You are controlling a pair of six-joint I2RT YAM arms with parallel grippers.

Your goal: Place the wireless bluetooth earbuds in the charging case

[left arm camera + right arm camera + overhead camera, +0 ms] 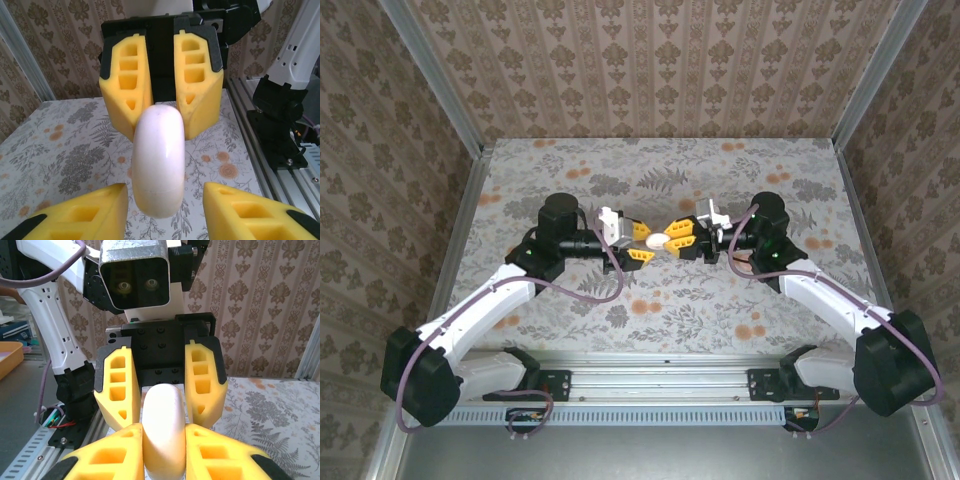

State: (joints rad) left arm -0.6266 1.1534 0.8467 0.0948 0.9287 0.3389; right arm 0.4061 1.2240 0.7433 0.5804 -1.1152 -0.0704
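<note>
Right gripper: in the right wrist view its two yellow fingers are pressing against both sides of the charging case at the bottom centre of the frame, jaws narrow and holding the case.

Left gripper: in the left wrist view its fingers are sitting at the lower left and lower right corners, spread wide, with a clear gap showing between each finger and the case. It is flanking the case's free end without touching it.

The case is a smooth white oval, closed, with a fine seam line showing near its lower end in the left wrist view. It is lying lengthwise between the two grippers, and in that view it is hanging above the table.

In the top view the two grippers are facing each other tip to tip at the centre of the frame, the case between them. Both arms are reaching inward from the lower corners. The floral table is spreading out beneath, and patterned walls are closing in the upper frame.
</note>
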